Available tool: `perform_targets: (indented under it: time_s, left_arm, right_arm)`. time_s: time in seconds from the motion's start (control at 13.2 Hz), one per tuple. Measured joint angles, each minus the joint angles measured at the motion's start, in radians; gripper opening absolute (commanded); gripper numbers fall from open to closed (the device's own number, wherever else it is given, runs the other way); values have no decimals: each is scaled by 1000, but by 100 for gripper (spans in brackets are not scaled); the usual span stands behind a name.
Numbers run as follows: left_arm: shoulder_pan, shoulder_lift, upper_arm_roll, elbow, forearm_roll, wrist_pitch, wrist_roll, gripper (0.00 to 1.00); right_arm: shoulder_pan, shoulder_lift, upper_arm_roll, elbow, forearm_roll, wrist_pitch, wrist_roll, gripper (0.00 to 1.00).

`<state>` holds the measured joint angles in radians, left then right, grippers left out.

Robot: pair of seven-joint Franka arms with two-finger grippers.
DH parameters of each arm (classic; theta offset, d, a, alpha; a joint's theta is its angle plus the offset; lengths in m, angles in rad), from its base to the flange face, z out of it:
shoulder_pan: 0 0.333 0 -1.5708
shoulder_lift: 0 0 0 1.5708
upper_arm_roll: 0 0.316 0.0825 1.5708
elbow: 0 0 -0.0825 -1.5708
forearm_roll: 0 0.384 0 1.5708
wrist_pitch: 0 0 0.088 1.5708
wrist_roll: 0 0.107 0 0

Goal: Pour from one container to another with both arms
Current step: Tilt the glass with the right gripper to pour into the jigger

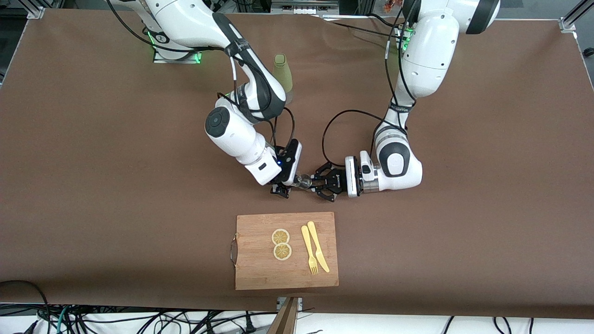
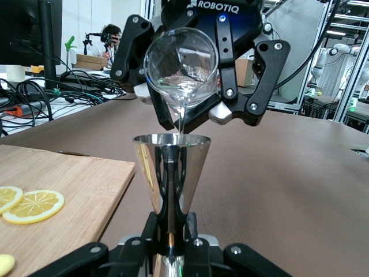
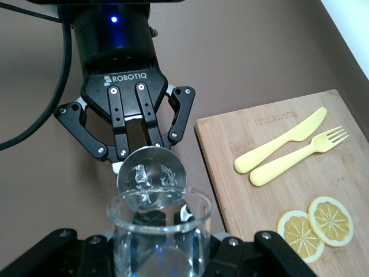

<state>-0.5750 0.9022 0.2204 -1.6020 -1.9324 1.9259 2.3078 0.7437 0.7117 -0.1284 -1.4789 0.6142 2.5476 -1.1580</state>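
Two end effectors: tilted glass beaker [image 2: 180,64] over steel jigger [image 2: 172,167].

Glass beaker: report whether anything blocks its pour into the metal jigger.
Nothing visible does. The glass beaker, tilted in the right end effector, is directly above the metal jigger in the left end effector; a thin stream falls into its cup.

Olive bottle [image 1: 283,74] partly hidden by the right arm [image 1: 241,97].
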Motion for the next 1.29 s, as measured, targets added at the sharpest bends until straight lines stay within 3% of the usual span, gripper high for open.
perform_targets:
  time_s: [0.84,1.29]
  left_arm:
    - [0,0,0,0,0,0,0,0]
    - [0,0,0,0,0,0,0,0]
  right_arm:
    - [5,0,0,2,-11,15,11,0]
    - [4,-1,-1,4,98,19,15,0]
